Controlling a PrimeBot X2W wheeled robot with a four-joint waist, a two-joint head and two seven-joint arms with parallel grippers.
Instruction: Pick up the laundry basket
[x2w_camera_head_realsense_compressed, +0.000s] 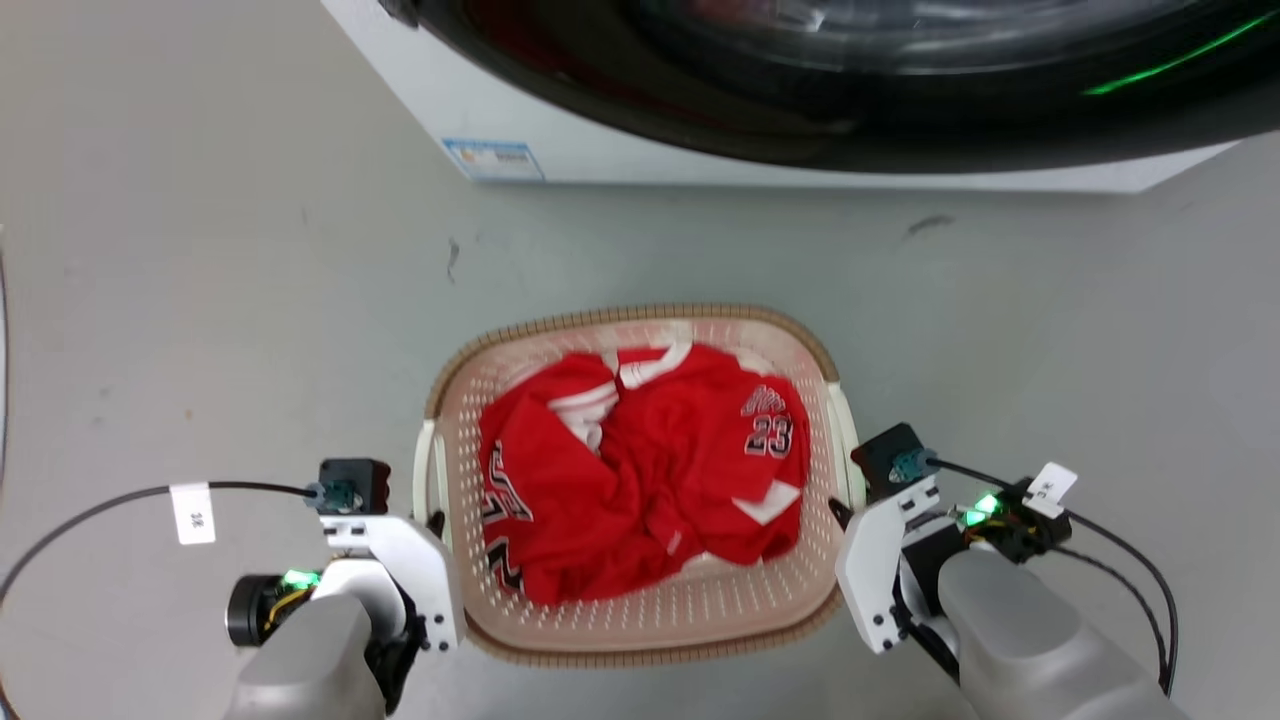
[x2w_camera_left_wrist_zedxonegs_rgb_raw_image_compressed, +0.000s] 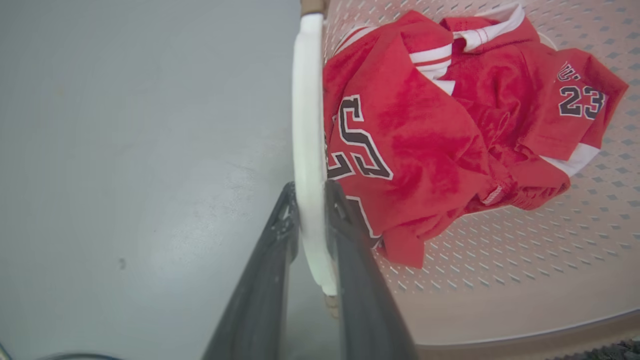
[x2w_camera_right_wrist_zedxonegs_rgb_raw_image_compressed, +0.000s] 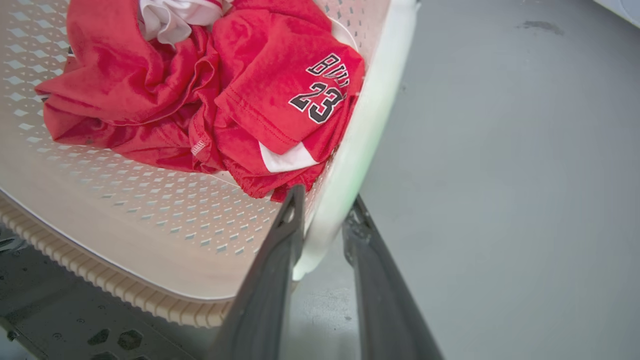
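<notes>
The laundry basket (x2w_camera_head_realsense_compressed: 650, 318), cream-pink and perforated with a brown woven-look rim, sits on the grey floor in front of me and holds a crumpled red jersey (x2w_camera_head_realsense_compressed: 640, 470) numbered 23. My left gripper (x2w_camera_head_realsense_compressed: 437, 520) is shut on the basket's white left handle (x2w_camera_left_wrist_zedxonegs_rgb_raw_image_compressed: 306, 125), one dark finger on each side of it. My right gripper (x2w_camera_head_realsense_compressed: 842, 512) is closed around the white right handle (x2w_camera_right_wrist_zedxonegs_rgb_raw_image_compressed: 360, 135) in the same way. Both wrist views look into the perforated basket wall (x2w_camera_left_wrist_zedxonegs_rgb_raw_image_compressed: 500, 260) (x2w_camera_right_wrist_zedxonegs_rgb_raw_image_compressed: 125, 200) and show the jersey (x2w_camera_left_wrist_zedxonegs_rgb_raw_image_compressed: 425, 140) (x2w_camera_right_wrist_zedxonegs_rgb_raw_image_compressed: 200, 100).
A white washing machine (x2w_camera_head_realsense_compressed: 600, 140) with a dark round door stands just beyond the basket. Grey floor (x2w_camera_head_realsense_compressed: 200, 300) lies open to the left and right. Cables run from both wrists. A dark base plate (x2w_camera_right_wrist_zedxonegs_rgb_raw_image_compressed: 60, 325) shows under the basket's near corner.
</notes>
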